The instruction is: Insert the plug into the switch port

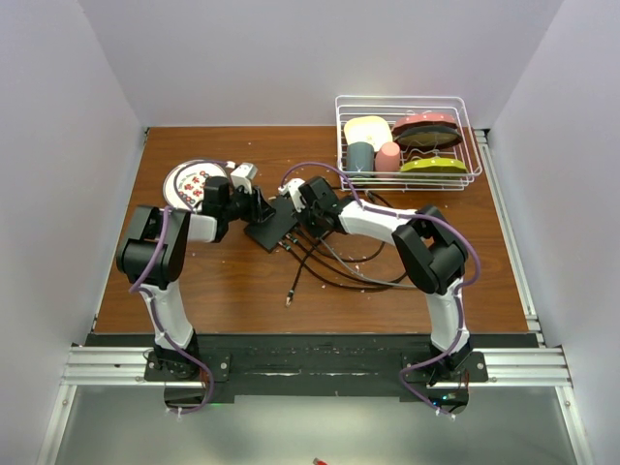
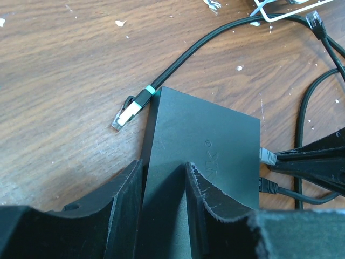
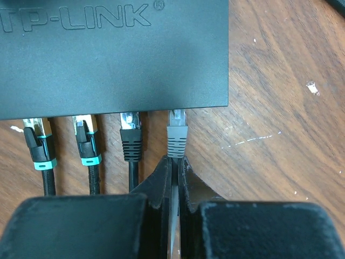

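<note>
My right gripper [image 3: 173, 174] pinches the grey plug [image 3: 177, 135] just behind its boot.
The switch [image 3: 113, 59], a flat matte-black TP-LINK box, fills the upper left of my right wrist view. The plug's clear tip meets its rightmost socket at centre frame. My left gripper [image 2: 163, 168] clamps the switch's end. Beneath is a scratched brown wooden table [image 3: 280, 108], with pale walls [image 1: 320, 58] around it.

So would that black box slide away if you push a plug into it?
Probably, if loose: the switch is flat, looks light, and lies on the smooth table. That may be why the left claw grips its edge while the right claw pinches the grey plug. Its shell looks stiff, so it shouldn't bend.
</note>
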Robot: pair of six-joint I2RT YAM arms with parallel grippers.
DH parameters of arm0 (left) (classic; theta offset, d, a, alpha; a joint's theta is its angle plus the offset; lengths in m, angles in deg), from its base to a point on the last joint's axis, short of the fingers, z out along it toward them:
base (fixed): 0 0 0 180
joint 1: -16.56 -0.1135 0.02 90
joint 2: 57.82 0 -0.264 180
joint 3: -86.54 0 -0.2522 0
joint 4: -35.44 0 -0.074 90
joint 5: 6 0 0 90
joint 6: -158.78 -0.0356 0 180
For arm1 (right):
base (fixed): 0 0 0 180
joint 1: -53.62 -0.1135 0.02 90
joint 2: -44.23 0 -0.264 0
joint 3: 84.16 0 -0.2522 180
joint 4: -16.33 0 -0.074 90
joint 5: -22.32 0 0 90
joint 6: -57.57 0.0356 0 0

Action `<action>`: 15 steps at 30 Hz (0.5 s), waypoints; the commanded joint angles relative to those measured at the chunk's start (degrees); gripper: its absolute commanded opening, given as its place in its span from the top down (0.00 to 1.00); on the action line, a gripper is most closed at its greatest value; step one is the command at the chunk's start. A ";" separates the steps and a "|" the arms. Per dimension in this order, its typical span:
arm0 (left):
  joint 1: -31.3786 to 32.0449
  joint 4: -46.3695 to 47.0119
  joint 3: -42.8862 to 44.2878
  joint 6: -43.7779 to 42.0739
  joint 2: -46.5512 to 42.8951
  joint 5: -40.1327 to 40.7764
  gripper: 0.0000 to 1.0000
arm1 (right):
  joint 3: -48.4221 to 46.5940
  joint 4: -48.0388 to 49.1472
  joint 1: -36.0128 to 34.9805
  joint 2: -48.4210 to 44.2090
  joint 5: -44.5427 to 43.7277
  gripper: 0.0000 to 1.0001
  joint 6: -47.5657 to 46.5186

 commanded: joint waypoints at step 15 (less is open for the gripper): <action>6.61 -6.64 0.85 -1.94 2.20 -9.91 0.67 | -7.93 13.61 -1.50 0.92 4.82 1.00 -1.45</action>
